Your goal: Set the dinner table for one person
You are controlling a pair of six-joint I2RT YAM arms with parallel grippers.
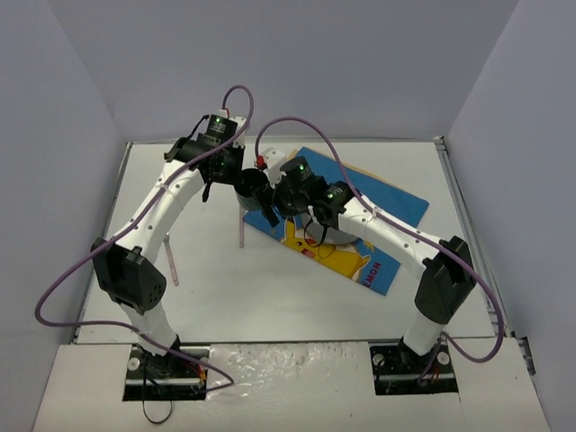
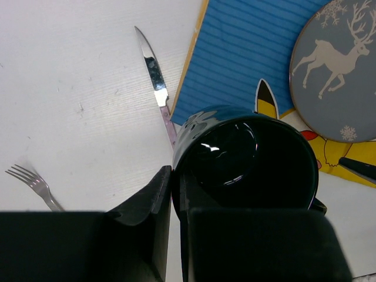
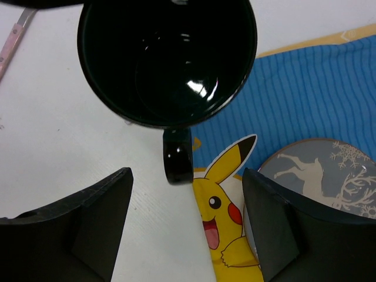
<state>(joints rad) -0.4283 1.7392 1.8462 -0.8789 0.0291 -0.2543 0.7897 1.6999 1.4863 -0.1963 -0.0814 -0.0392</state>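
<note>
Right wrist view: a black mug, clamped at its rim by the left gripper, is held over the dinner table, its handle pointed into the parted right gripper.

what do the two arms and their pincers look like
Both the left arm and right arm have white tubular links, chunky black joints and black bases. A thin purple cable loops along each, and small red lights glow near the wrists. The left pincer and right pincer have matte black, wedge-shaped fingers.
</note>
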